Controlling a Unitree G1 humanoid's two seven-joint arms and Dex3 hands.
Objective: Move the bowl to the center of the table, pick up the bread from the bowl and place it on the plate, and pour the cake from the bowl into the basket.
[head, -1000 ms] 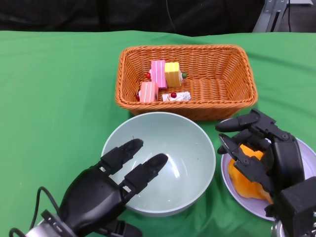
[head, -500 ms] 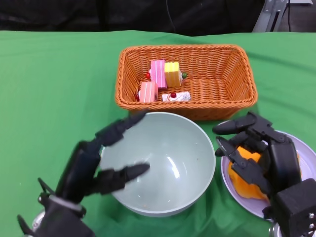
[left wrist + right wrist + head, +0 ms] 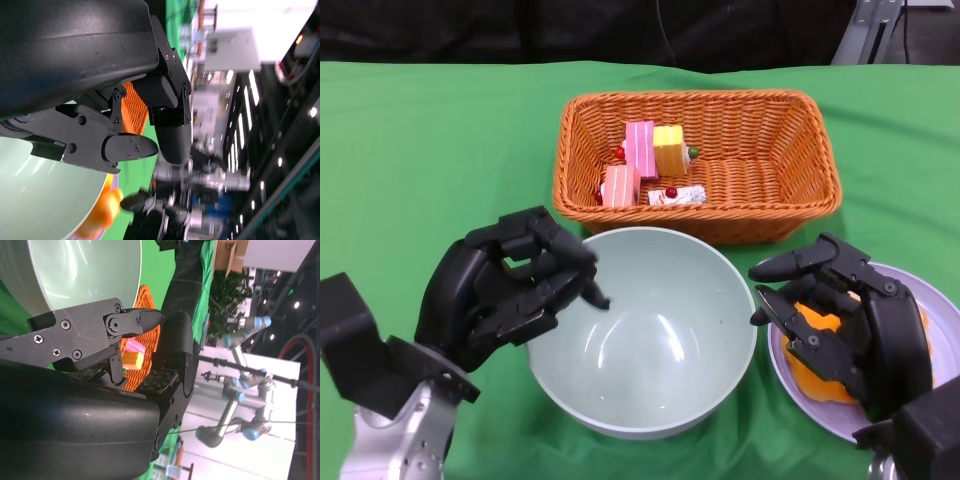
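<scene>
The pale green bowl (image 3: 650,340) stands empty in the middle of the green table, just in front of the wicker basket (image 3: 770,190). Several cake pieces (image 3: 650,165) lie in the basket's left half. My left hand (image 3: 510,285) is at the bowl's left rim, turned on its side, fingers curled in; the left wrist view shows nothing between its fingertips (image 3: 130,147). The orange bread (image 3: 807,368) lies on the lilac plate (image 3: 798,395) at the right. My right hand (image 3: 845,320) hovers over the bread with its fingers curled. The bowl (image 3: 85,265) fills a corner of the right wrist view.
The basket's front wall stands close behind the bowl's far rim. The plate sits right beside the bowl on its right. Green cloth (image 3: 430,150) stretches bare to the left and far left. A dark backdrop runs along the table's far edge.
My left hand lifted off the bowl's inside, swung out to its left rim, turned on its side and curled its fingers. My right hand stayed over the bread. The bowl stayed put.
</scene>
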